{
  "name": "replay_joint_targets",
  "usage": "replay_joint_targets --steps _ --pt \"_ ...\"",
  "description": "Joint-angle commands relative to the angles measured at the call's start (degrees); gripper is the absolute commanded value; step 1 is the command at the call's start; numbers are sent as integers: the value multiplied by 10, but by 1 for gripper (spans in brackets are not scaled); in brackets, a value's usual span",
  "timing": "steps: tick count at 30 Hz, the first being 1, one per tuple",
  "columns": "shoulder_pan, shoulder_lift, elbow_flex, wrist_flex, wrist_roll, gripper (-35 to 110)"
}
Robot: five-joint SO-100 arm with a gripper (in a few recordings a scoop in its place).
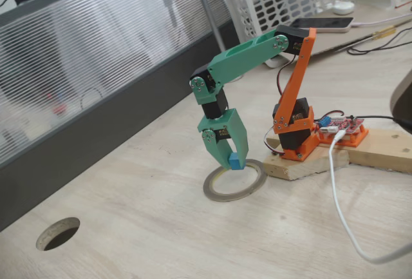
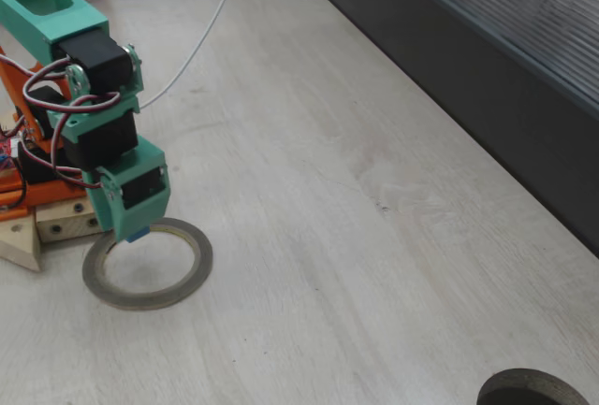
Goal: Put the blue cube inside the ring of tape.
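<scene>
My green gripper [image 1: 232, 159] points down over the far edge of the ring of tape [image 1: 235, 189], shut on the blue cube [image 1: 234, 161]. The cube is a small sky-blue block held between the finger tips just above the ring's rim. In the other fixed view the gripper [image 2: 134, 231] hangs over the upper left part of the ring of tape [image 2: 148, 291], and only a sliver of the blue cube [image 2: 138, 234] peeks out below the jaws. The ring lies flat on the pale wooden table, grey-brown with a yellowish inner rim.
The orange arm base [image 1: 295, 131] stands on a wooden block [image 1: 309, 163] right beside the ring. A white cable [image 1: 341, 208] runs across the table. A round dark hole [image 1: 58, 232] sits in the tabletop at the near left. A dark panel wall [image 1: 96, 118] borders the table.
</scene>
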Motion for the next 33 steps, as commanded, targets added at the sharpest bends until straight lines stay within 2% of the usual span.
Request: replay_joint_targets --steps 1,12,14,22,25,33 --pt "6 7 5 6 16 3" --pt "6 7 2 6 12 4" --pt "6 7 4 6 12 7" --pt "6 7 5 13 17 38" --pt "5 7 5 13 16 42" --pt "6 7 5 8 15 43"
